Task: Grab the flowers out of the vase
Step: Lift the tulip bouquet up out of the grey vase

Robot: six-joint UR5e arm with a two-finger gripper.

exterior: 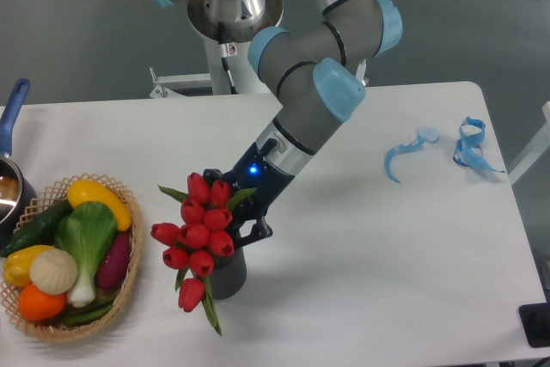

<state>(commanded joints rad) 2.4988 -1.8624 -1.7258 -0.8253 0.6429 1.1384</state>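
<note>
The flowers (199, 234), a bunch of red tulip buds with green leaves, stand in the small dark grey vase (227, 279) near the table's front middle and lean left, spreading wider than the vase. My gripper (235, 211) comes down from the upper right and sits right behind the blooms, just above the vase mouth. One black finger (257, 229) shows to the right of the bunch and another dark part shows at its upper left, so the jaws stand apart around the flowers. The fingertips are partly hidden by the buds.
A woven basket (129, 277) with toy vegetables sits at the front left, close to the flowers. A pot with a blue handle (12, 118) is at the left edge. Blue ribbon pieces (468, 145) lie at the back right.
</note>
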